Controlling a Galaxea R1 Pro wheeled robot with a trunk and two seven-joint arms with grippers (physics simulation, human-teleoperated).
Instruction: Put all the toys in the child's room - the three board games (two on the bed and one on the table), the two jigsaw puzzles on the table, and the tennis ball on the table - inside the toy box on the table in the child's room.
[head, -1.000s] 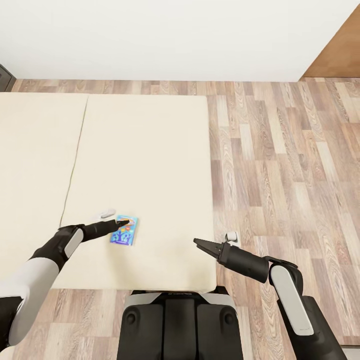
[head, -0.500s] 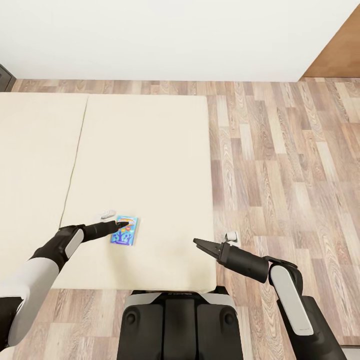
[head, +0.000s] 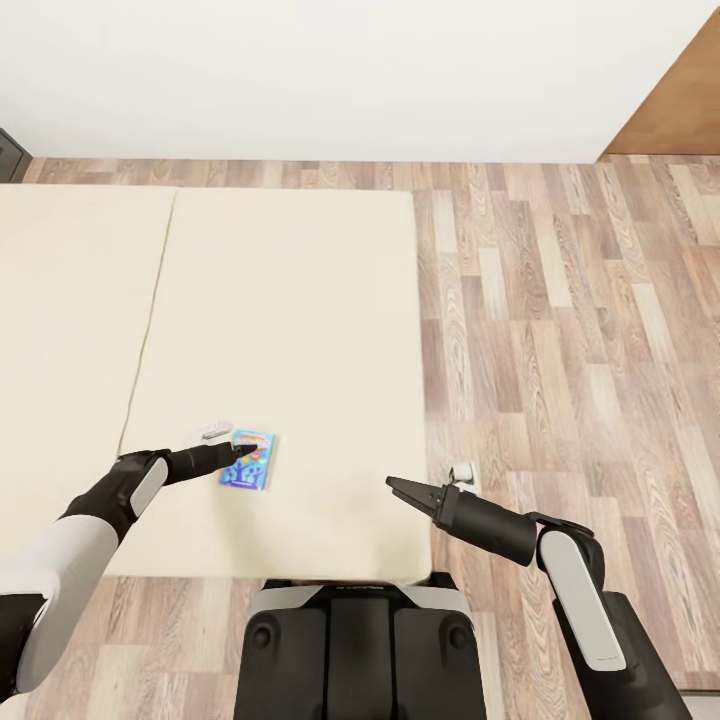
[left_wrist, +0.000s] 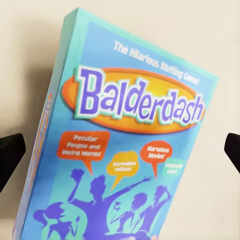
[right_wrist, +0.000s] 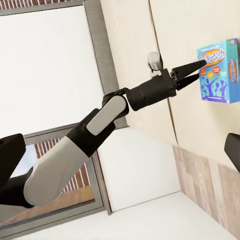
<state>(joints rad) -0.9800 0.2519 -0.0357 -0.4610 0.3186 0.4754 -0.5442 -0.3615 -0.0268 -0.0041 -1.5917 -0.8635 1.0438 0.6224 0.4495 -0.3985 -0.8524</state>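
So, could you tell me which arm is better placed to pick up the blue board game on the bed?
The left. Its gripper hangs right over the blue board game, fingers open on either side of it, while the right gripper sits farther off near the bed edge.

One board game (head: 248, 459) (blue) on one bed (head: 300, 300).
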